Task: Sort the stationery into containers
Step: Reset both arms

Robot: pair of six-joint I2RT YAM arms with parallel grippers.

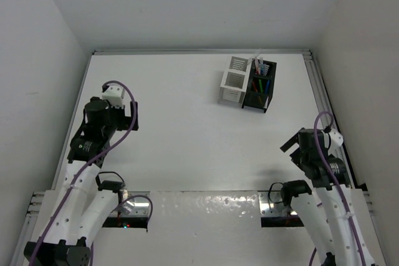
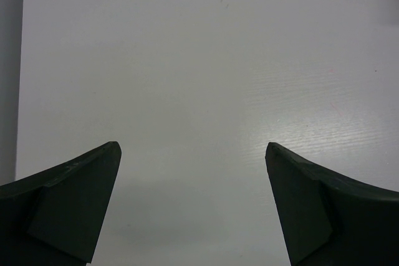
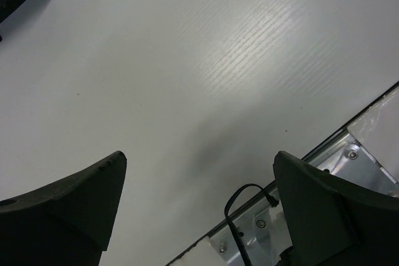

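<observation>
Left gripper (image 2: 193, 151) and right gripper (image 3: 199, 157): I hold both with jaws apart, empty. Pens (image 1: 262, 74) stand upright in the black box (image 1: 255, 102), just beside the white box (image 1: 229, 94), far ahead; my right arm is nearer.

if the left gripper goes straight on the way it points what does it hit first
Likely the bare table; the left gripper frames nothing else, though depth is unclear.

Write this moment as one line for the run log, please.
left gripper: open, empty | right gripper: open, empty | pens: in black box | white box: beside it | loose stationery: none in view
</observation>
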